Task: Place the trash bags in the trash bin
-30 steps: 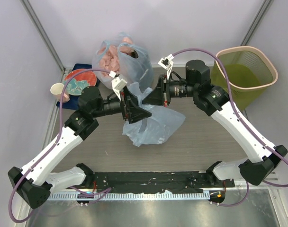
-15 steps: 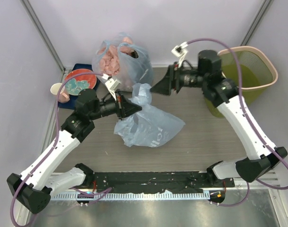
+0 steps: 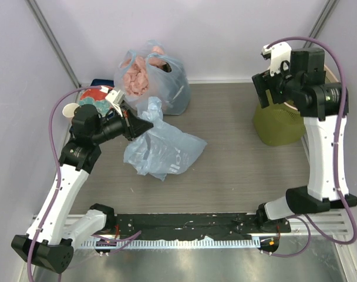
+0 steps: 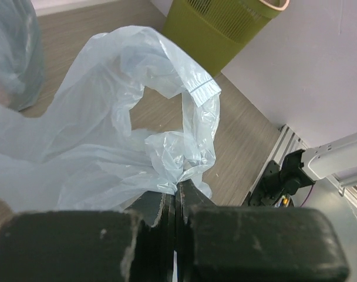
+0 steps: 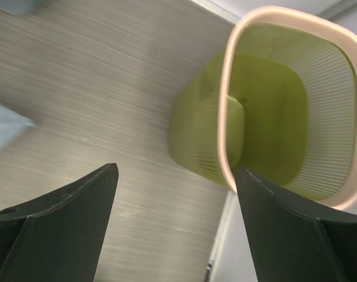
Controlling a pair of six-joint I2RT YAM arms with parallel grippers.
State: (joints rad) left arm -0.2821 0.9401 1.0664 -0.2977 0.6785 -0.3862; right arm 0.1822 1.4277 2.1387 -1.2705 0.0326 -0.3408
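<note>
Trash bag first: thin, pale blue and limp, it lies over the left half of the worktop, just in front of the knotted bag full of pink lumps at the far edge. The left pincer is pinched shut on a gathered fold at the bag's far-left end. The wrist view shows the film bunched right between the closed fingertips, with a loop of plastic billowing out ahead of them. The rest of the bag sags away toward the middle of the worktop.

Over at the far-right corner sits the trash bin, olive green, with nothing blue visible inside it. The right pincer hangs above and beside it, fingers spread wide, gripping nothing.

So this looks like the carry step: the bag is caught but not yet delivered, and bag and bin are well apart, at opposite sides of the worktop.

The next move probably takes the right pincer to the bin's rim. Meanwhile the left pincer keeps hold of the bag on the left side. The right arm is crowding the far-right corner, so it has only a short way to go.
</note>
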